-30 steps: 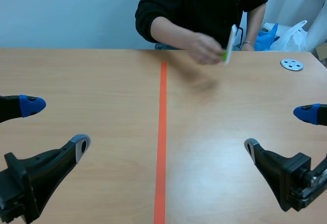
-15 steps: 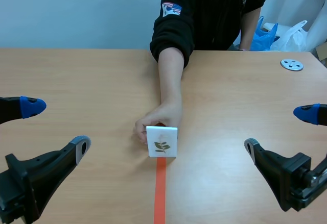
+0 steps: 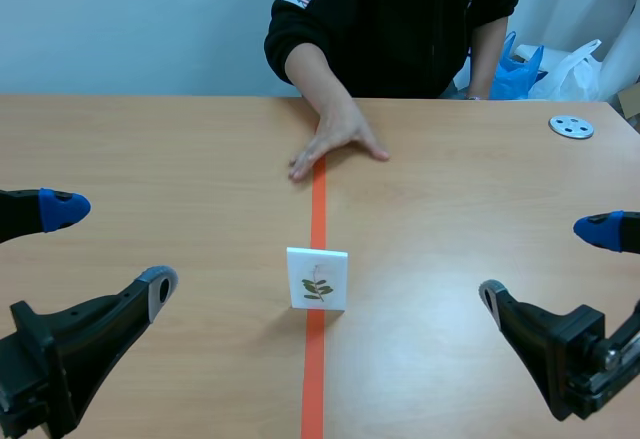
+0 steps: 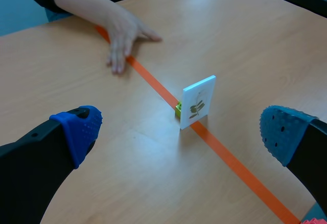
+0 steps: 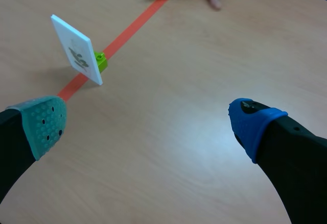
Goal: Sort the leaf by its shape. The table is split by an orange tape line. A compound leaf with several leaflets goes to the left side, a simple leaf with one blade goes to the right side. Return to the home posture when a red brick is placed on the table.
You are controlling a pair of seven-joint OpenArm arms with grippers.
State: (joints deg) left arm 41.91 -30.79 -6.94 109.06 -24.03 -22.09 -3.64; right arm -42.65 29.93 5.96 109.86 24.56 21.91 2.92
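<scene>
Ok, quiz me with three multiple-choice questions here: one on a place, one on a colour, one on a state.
1. Where does the white upright card with a leaf picture stand? A) on the orange tape line B) far right of it C) far left of it
2. What colour is the small plastic block behind the card? A) red B) green C) blue
3. How are the left tool and right tool? A) both open B) both shut C) one shut on the card
Answers: 1 A, its base sits on the tape. 2 B, green shows in both wrist views. 3 A, each tool's fingers are wide apart.
</scene>
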